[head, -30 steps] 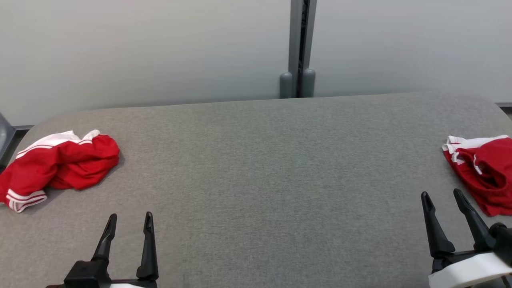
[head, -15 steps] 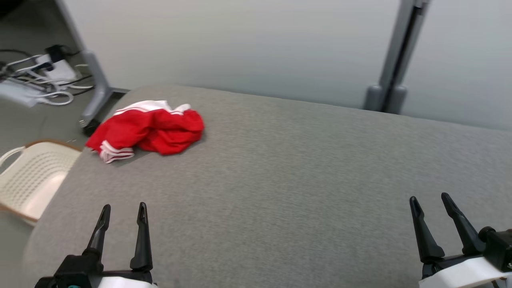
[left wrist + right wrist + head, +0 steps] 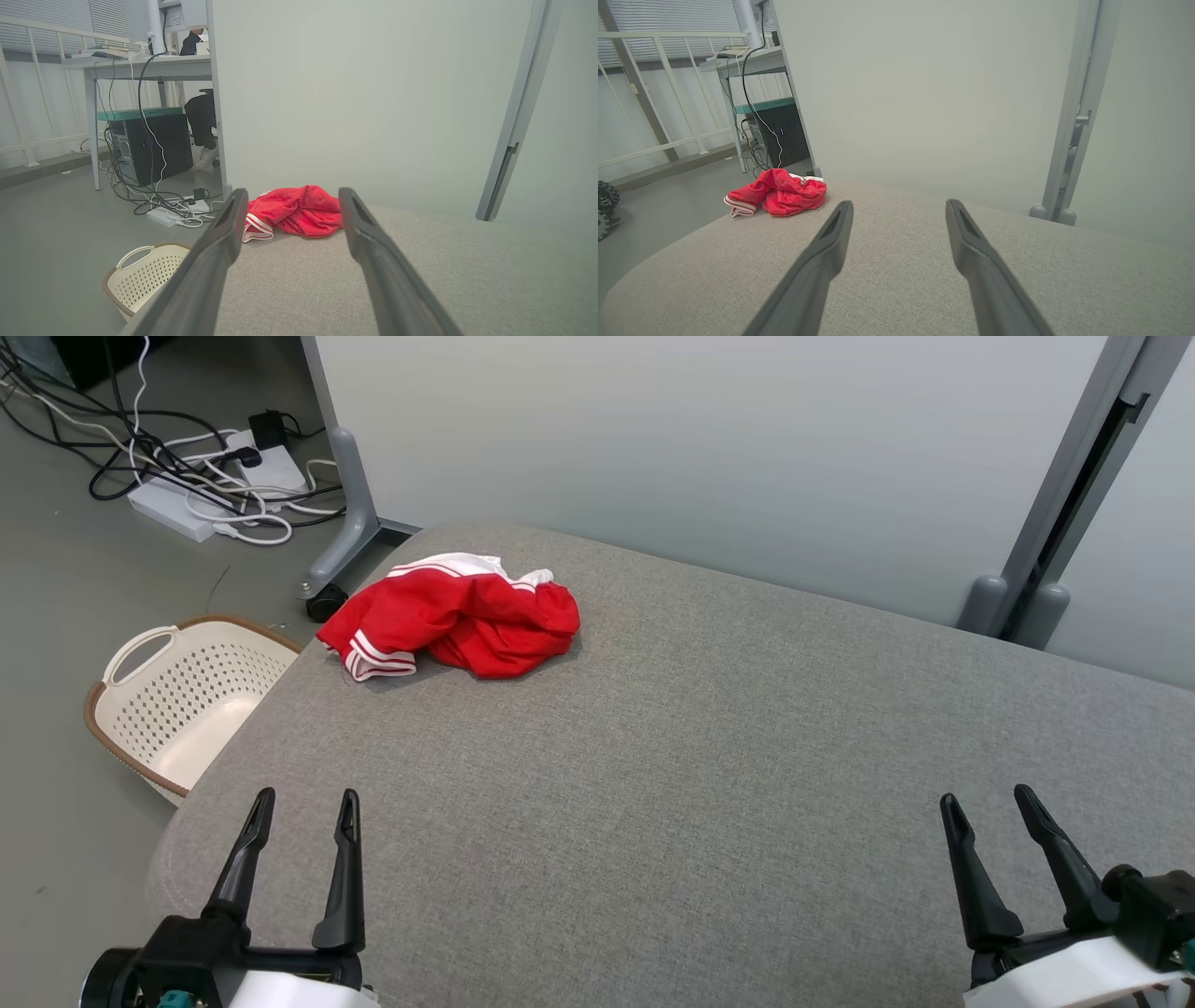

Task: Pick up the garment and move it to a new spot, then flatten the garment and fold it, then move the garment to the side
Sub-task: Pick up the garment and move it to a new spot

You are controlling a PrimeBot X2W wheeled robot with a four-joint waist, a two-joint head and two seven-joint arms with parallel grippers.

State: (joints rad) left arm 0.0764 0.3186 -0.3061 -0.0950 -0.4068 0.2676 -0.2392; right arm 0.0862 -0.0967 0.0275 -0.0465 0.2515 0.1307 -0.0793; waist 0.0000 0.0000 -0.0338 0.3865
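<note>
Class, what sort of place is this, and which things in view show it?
Probably an office or lab workspace: a desk with a computer tower beneath it, a power strip lying on the floor, and grey partition panels.

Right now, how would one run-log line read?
stage: pick-up not yet begun | garment: crumpled, far-left corner of grey table | left jaws: open, empty | right jaws: open, empty | basket: on floor beside table
</note>
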